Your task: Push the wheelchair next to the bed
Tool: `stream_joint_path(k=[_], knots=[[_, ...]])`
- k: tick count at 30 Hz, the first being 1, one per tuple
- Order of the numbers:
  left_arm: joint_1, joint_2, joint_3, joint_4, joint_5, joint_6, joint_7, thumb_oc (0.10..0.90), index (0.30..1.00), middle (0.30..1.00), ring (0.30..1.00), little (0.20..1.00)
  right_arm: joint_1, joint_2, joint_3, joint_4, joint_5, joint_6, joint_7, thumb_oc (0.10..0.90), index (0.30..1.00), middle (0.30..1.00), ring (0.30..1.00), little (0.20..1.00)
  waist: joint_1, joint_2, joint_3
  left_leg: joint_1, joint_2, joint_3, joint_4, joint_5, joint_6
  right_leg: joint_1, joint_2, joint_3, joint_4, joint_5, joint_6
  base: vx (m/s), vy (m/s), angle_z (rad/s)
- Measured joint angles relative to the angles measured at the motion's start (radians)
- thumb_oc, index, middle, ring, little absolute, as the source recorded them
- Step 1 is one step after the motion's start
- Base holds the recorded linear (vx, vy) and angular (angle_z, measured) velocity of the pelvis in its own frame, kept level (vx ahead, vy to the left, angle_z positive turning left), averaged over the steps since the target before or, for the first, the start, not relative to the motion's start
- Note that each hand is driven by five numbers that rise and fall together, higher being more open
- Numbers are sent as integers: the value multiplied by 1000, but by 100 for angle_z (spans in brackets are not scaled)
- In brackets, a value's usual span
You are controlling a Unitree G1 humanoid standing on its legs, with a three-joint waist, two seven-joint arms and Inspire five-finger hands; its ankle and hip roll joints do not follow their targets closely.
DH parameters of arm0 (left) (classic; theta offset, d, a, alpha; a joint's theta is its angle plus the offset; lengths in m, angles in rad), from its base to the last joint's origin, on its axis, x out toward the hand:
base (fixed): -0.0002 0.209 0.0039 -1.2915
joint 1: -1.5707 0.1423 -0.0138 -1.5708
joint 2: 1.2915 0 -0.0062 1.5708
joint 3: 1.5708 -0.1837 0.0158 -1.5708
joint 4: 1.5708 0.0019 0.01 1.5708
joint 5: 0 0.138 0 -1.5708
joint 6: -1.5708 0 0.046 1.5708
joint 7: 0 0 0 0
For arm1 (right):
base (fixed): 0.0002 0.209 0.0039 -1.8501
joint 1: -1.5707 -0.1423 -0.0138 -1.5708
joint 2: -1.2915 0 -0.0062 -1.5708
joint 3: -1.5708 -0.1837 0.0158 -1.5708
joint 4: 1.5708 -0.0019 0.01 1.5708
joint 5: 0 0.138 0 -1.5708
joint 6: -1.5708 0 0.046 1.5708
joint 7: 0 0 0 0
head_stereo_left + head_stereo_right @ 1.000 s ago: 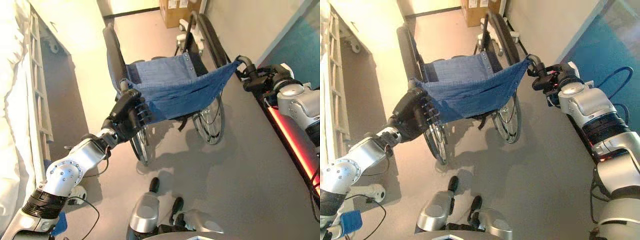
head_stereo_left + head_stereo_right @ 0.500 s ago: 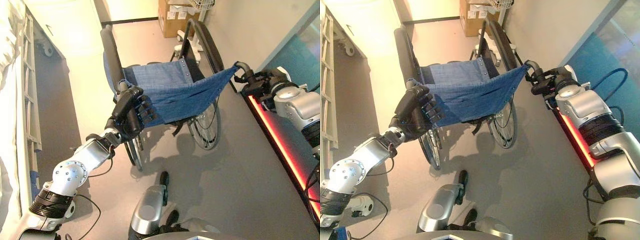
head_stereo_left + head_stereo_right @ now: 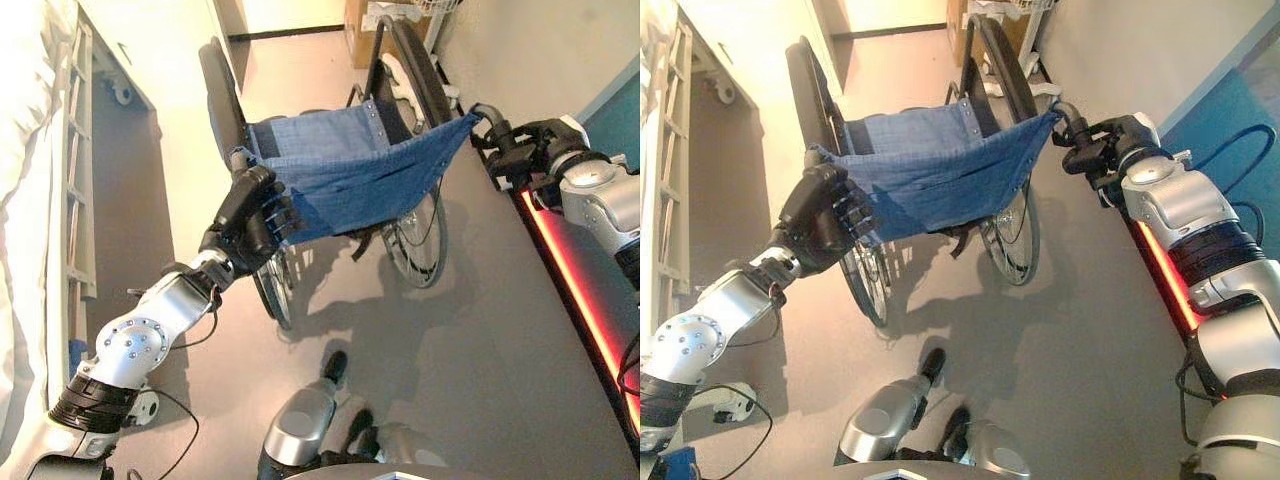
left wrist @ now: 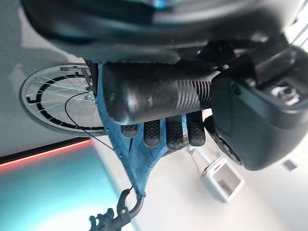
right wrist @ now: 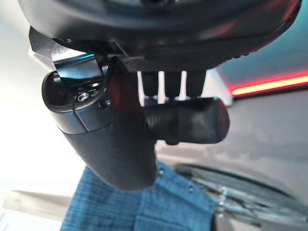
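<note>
At centre floor stood the wheelchair [image 3: 340, 170], blue denim seat back [image 3: 930, 180] facing the robot, bed [image 3: 30, 200] at 9 o'clock. Left hand [image 3: 245, 215] curled round the left push handle [image 4: 154, 94]; right hand [image 3: 1110, 150] apparently wrapped the right push handle [image 5: 187, 120].

We see the wheelchair's backrest [image 3: 345, 175] as blue denim-like woven cloth with small metal rivets, and its wheels [image 3: 1012, 235] as thin metal spokes inside matt grey rubber tyres. The push handle [image 4: 154, 94] looks like matt black rubber, smooth at the end and ribbed further along. The floor [image 3: 480, 330] is smooth grey with a dull sheen.
</note>
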Motion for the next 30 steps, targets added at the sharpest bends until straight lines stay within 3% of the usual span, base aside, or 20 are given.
stream_joint_path(k=[1,2,3,4,5,6,9,10,11,15,17,18,19,21,23,25,26,28,29,30], knots=[[-28,9,-18,18,-1,0,14,400,300,300,300,300,-6,0,-12,3,1,1,0,400,300,300,300,300,-6,35,5,4,33,-66,1,-4,-28,1,-18,38,-108,37,57,111,-340,42],[-38,17,-19,25,-1,2,20,400,300,300,300,300,-7,1,-10,3,1,2,0,400,300,300,300,300,-3,37,5,5,41,-88,2,-3,-43,13,-30,39,-180,61,88,166,-505,64],[-56,29,-19,37,-2,4,30,400,300,300,300,300,-8,2,-9,2,5,8,0,400,300,300,300,300,1,18,6,2,54,-93,6,-28,-78,42,-32,33,-339,123,152,121,-365,54],[-59,42,-16,37,-5,3,34,400,300,300,300,300,-8,8,-9,2,6,12,0,400,300,300,300,300,2,-3,7,-1,55,-86,10,-39,-83,58,-34,26,-397,164,147,183,-525,89],[-70,80,-15,37,-29,3,46,400,300,300,300,300,-7,24,-9,2,6,27,0,400,300,300,300,300,-4,-63,11,-10,55,-10,23,-52,-91,110,-34,12,-449,246,128,130,-378,100],[-69,73,-10,41,-31,1,50,400,300,300,300,300,-6,29,-9,3,5,39,0,400,300,300,300,300,-21,-79,14,-17,68,27,29,-59,-100,149,-22,-4,-455,285,110,131,-420,137],[-57,25,21,21,-38,-13,59,400,300,300,300,300,-3,21,-1,4,6,57,0,400,300,300,300,300,-16,-73,7,-27,208,109,34,-57,-111,191,90,-105,-423,213,29,76,-402,97],[-56,16,22,15,-38,-14,58,400,300,300,300,300,-3,15,0,4,5,57,0,400,300,300,300,300,-18,-72,7,-37,219,114,45,-43,-119,195,106,-117,-415,199,16,61,-423,96],[-56,-15,25,0,-38,-14,58,400,300,300,300,300,-9,-10,21,3,7,58,0,400,300,300,300,300,-30,-73,7,-68,224,147,73,1,-167,200,117,-162,-398,180,-3,46,-299,114],[-43,-96,20,-19,-30,-15,59,400,300,300,300,300,-40,-25,65,28,-41,69,-4,400,300,300,300,300,-30,-73,7,-109,225,299,92,102,-116,213,153,-215,-355,132,-54,80,-252,86],[-25,-115,19,-19,-15,-16,64,400,300,300,300,300,-41,-22,83,29,-42,71,-4,400,300,300,300,300,-30,-70,9,-110,228,344,109,131,-103,221,160,-232,-325,114,-63,96,-195,43],[5,-121,19,-19,0,-17,69,400,300,300,300,300,-40,-7,104,29,-56,74,-4,400,300,300,300,300,-30,-70,9,-102,233,351,119,165,-62,226,161,-247,-284,111,-65,116,-164,36],[18,-121,19,-19,6,-19,70,400,300,300,300,300,-36,5,104,30,-69,78,-4,400,300,300,300,300,-29,-70,9,-98,235,349,122,180,-49,226,159,-248,-264,111,-65,160,-160,30],[67,-122,19,-19,22,-21,73,400,300,300,300,300,-33,29,132,32,-75,97,-4,400,300,300,300,300,-22,-74,7,-108,223,343,199,168,-64,279,159,-250,-276,112,-65,206,-134,22],[95,-133,18,-28,21,-20,75,400,300,300,300,300,-33,28,132,27,-73,102,-3,400,300,300,300,300,-7,-81,2,-120,153,403,249,82,-127,326,159,-257,-345,111,-65,250,-135,-3],[98,-136,19,-31,21,-19,74,400,300,300,300,300,-36,33,127,17,-73,100,-3,400,300,300,300,300,22,-96,-24,-161,58,512,256,22,-69,338,181,-268,-408,104,-54,245,-113,-24],[98,-138,21,-33,21,-19,72,400,300,300,300,300,-39,33,124,17,-74,100,-3,400,300,300,300,300,27,-97,-27,-171,37,537,250,19,-63,342,189,-267,-415,102,-55,251,-93,-21],[111,-136,22,-41,21,-19,67,400,300,300,300,300,-36,46,124,17,-74,100,-3,400,300,300,300,300,43,-49,-54,-116,6,603,107,27,-7,368,268,-270,-405,95,-50,328,-105,-10],[113,-127,34,-56,21,-19,59,400,300,300,300,300,-34,49,124,18,-75,100,-3,400,300,300,300,300,43,-54,-56,-94,6,591,80,-18,90,374,293,-279,-389,69,-53,308,-68,35],[110,-135,49,-66,24,-19,49,400,300,300,300,300,-35,48,120,24,-77,105,-3,400,300,300,300,300,43,-102,-65,-111,-24,564,85,-20,107,361,278,-278,-381,32,-94,293,-56,52]])
